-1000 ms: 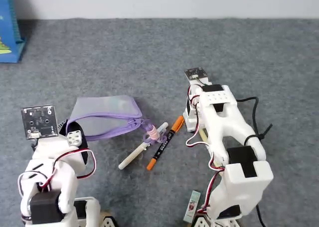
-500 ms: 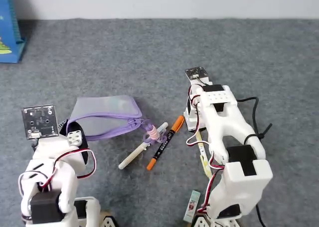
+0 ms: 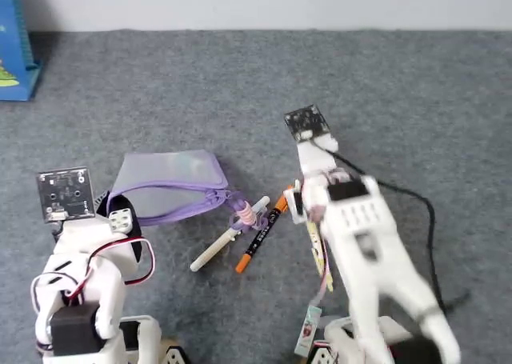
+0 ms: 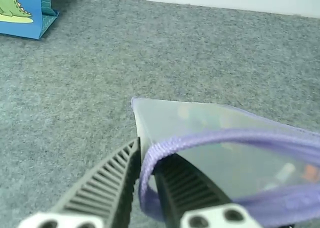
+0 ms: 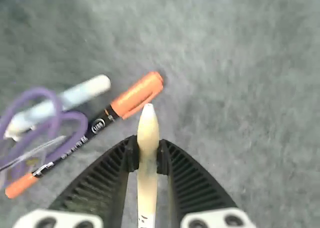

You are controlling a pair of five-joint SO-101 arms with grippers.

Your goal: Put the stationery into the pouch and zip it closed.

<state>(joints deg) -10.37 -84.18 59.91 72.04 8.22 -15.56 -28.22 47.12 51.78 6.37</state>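
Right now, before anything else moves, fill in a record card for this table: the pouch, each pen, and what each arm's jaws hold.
Pouch: purple, unzipped, lying on the grey carpet
Left jaws: shut on the pouch's rim
Right jaws: shut on a cream pen
Orange marker: on the carpet, outside the pouch
White pen: beside the marker, outside the pouch
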